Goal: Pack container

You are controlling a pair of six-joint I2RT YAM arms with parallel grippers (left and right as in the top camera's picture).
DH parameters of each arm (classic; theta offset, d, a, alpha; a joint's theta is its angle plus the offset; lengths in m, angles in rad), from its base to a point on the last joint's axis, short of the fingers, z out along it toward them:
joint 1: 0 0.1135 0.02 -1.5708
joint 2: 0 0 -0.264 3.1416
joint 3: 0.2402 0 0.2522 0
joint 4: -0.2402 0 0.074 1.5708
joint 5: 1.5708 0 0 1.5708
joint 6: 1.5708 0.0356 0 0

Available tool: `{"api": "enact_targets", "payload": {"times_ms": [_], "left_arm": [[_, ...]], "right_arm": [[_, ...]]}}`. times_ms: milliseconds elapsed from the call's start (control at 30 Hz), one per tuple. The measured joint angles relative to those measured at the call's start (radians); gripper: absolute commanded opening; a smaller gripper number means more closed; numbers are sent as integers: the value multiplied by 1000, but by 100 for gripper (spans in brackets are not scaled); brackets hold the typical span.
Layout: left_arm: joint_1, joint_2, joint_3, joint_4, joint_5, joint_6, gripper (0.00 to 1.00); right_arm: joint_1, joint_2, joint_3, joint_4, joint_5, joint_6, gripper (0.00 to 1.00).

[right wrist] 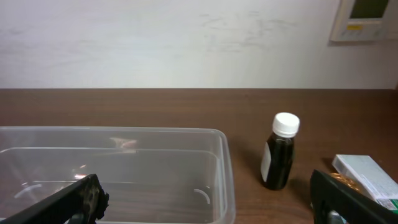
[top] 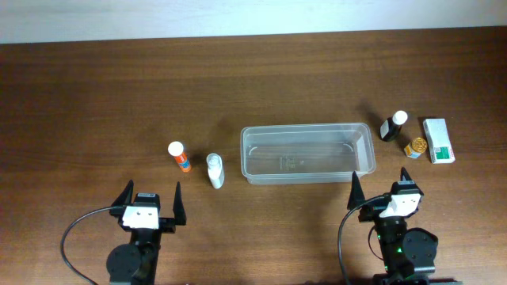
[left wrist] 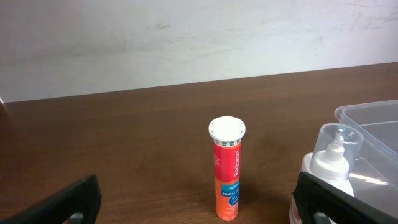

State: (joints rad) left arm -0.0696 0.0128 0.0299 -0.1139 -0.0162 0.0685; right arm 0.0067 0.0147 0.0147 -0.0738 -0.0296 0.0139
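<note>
Dark wood worktop (top: 238, 79) seen from overhead, and we're right at the start. The container (top: 309, 128) sits around the middle of the worktop, a touch toward the right edge, with nothing in it. Toward the left edge stand an orange tube (top: 179, 157) and a white bottle (top: 215, 170), the bottle just beside the container's left wall. Out by the right edge are a dark bottle (top: 392, 126), a small gold-topped jar (top: 415, 147) and a white-and-green box (top: 438, 140). Both arms sit at the near edge. The left fingers (top: 127, 194) are spread wide and holding nothing, and it's the same for the right fingers (top: 354, 190).

Over to the left wrist view. The orange tube (left wrist: 227, 171) stands upright dead ahead between the parted fingers (left wrist: 68, 202), and the white bottle (left wrist: 333, 158) stands upright on the right. The container's corner (left wrist: 367, 111) shows behind the bottle.

Now the right wrist view, with a pale wall behind. The container (right wrist: 124, 132) fills the left, clear and bare. The dark bottle (right wrist: 280, 152) stands apart to its right, and the box (right wrist: 367, 174) peeks past one finger. These fingers (right wrist: 68, 205) are also wide apart.

My read is that the first pick is still to come. The tube looks the natural target for the left arm: reach forward, drop low, straddle the tube without clipping the bottle, close, then lift over the rim.
</note>
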Motion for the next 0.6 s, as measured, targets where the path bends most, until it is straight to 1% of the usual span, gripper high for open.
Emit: {"api": "enact_targets", "payload": {"times_ms": [67, 233, 333, 433, 467, 500, 600], "left_arm": [[0, 0, 0, 0, 0, 0, 99], [0, 0, 0, 0, 0, 0, 99], [0, 0, 0, 0, 0, 0, 99], [0, 0, 0, 0, 0, 0, 99], [0, 0, 0, 0, 0, 0, 99], [0, 0, 0, 1, 0, 0, 99], [0, 0, 0, 2, 0, 0, 99]], "right_arm": [[0, 0, -1, 14, -19, 0, 98], [0, 0, 10, 130, -95, 0, 98], [-5, 16, 94, 108, -100, -17, 99], [-27, 93, 278, -23, -61, -42, 99], [-47, 153, 389, -109, -34, -56, 99], [-54, 177, 429, -139, -27, -63, 99], [-119, 400, 728, -373, 15, -106, 99]]}}
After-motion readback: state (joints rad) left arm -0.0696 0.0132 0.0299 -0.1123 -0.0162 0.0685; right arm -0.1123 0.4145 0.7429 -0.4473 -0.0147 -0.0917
